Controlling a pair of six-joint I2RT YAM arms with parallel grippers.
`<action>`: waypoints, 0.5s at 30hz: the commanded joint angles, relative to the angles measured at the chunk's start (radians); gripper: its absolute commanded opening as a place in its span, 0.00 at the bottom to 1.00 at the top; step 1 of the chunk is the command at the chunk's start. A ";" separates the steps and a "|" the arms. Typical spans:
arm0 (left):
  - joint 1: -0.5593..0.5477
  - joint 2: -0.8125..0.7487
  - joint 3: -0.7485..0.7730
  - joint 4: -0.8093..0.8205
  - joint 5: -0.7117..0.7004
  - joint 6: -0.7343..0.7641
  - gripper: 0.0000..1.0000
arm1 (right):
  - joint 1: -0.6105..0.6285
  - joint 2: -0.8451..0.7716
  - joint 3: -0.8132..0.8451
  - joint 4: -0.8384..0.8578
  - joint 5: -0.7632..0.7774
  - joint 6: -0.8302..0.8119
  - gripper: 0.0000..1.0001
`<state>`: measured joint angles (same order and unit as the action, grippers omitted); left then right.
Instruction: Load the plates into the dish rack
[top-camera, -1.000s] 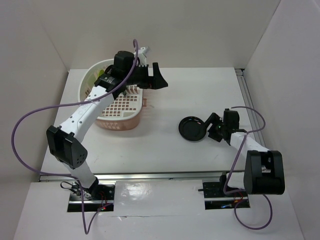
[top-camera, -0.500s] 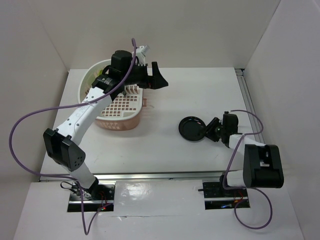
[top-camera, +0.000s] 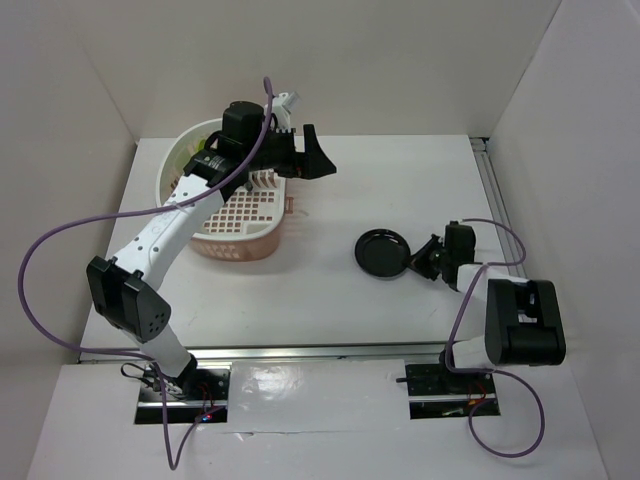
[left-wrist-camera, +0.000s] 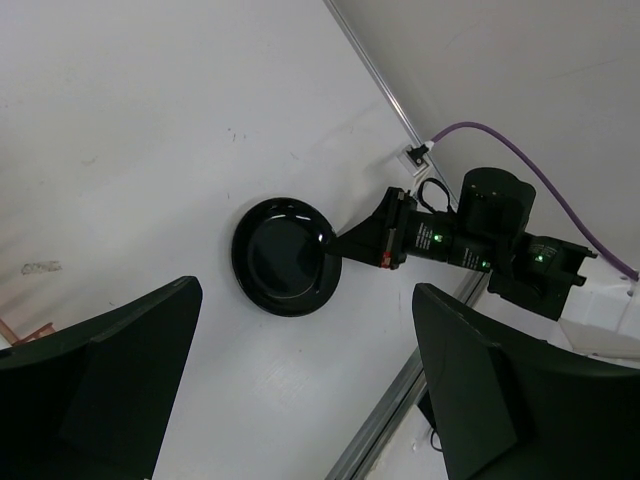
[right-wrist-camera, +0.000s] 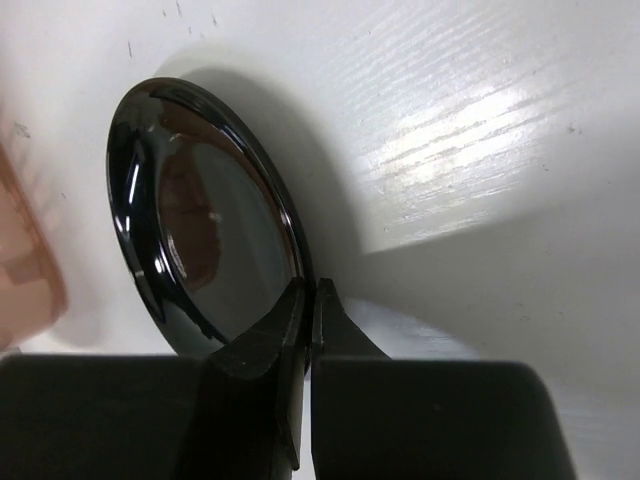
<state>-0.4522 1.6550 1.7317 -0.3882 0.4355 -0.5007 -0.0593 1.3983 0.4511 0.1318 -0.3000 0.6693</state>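
Right gripper (right-wrist-camera: 308, 292) is pinched almost closed on the near rim of the glossy black plate (right-wrist-camera: 205, 215). The plate is at centre-right of the top view, well apart from the pink dish rack (top-camera: 240, 248) at upper left. Left gripper (top-camera: 320, 152) is spread wide and empty over the rack's right edge.

To do: the bite is thin, 1 rim edge only. Lift slowly and tip the plate upright between the prongs.

The right wrist view shows the bite. The top view shows the route.
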 joint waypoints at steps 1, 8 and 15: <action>0.001 -0.029 -0.010 0.041 0.005 0.007 1.00 | -0.010 -0.025 0.047 -0.051 0.081 0.018 0.00; 0.001 -0.020 -0.021 0.051 -0.004 0.007 1.00 | -0.010 -0.162 0.139 0.028 0.048 0.121 0.00; 0.001 0.009 -0.031 0.069 0.006 0.007 1.00 | 0.009 -0.154 0.302 0.138 -0.138 0.142 0.00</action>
<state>-0.4522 1.6562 1.6970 -0.3763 0.4282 -0.5011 -0.0605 1.2495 0.6716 0.1501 -0.3321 0.7807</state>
